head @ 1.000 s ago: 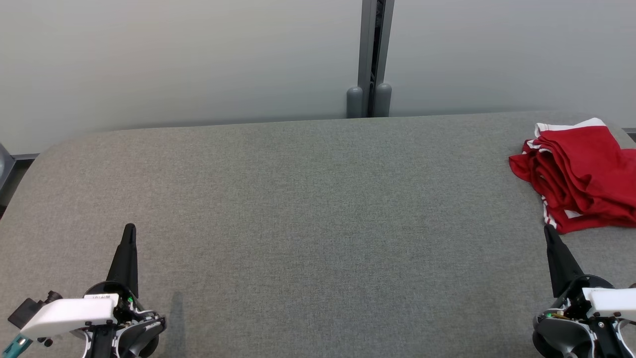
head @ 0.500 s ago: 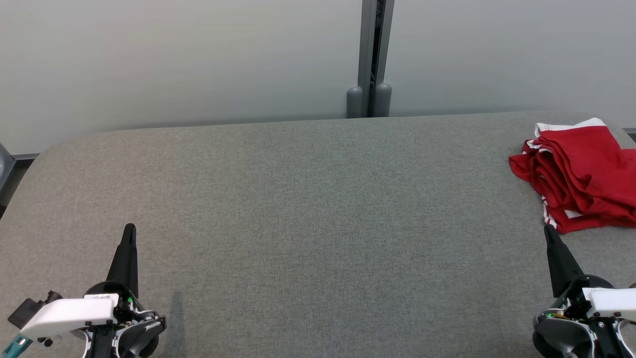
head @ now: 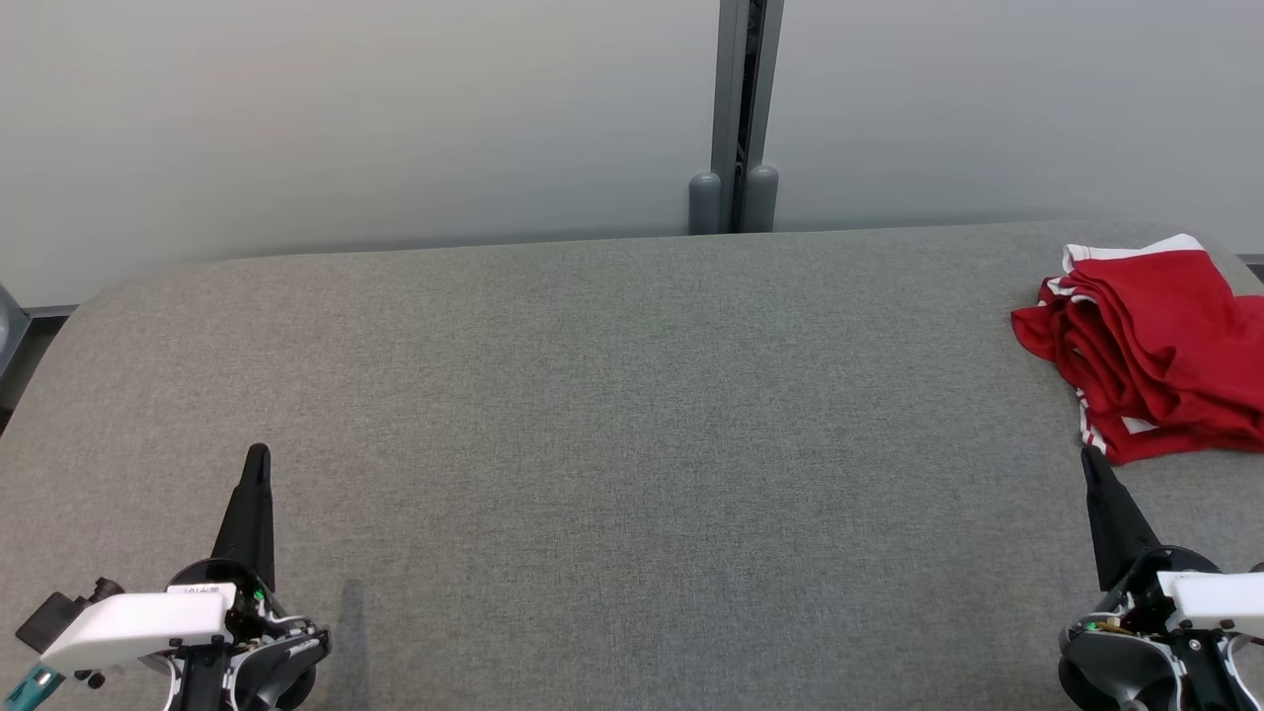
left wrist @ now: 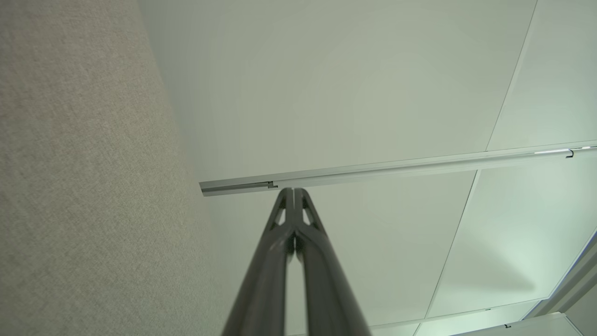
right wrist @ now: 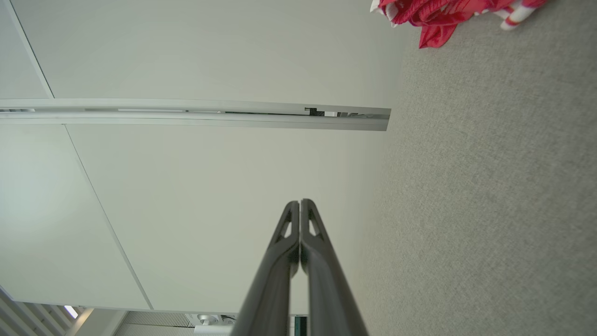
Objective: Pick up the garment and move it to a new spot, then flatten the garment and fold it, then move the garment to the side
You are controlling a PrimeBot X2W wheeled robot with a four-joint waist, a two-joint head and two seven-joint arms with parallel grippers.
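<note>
With left pincer (head: 257, 456) and right pincer (head: 1090, 462) clenched empty, the right, nearest the garment (head: 1155, 346), should be opened before a thick fold is gripped.

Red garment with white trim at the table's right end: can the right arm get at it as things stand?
Probably yes: the shut right gripper sits just short of the near edge of the crumpled red garment, nothing lying between them on the grey fabric tabletop.

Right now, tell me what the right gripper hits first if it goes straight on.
Probably the wall: the shut right gripper points at it, and the garment lies off to one side of that line.
</note>
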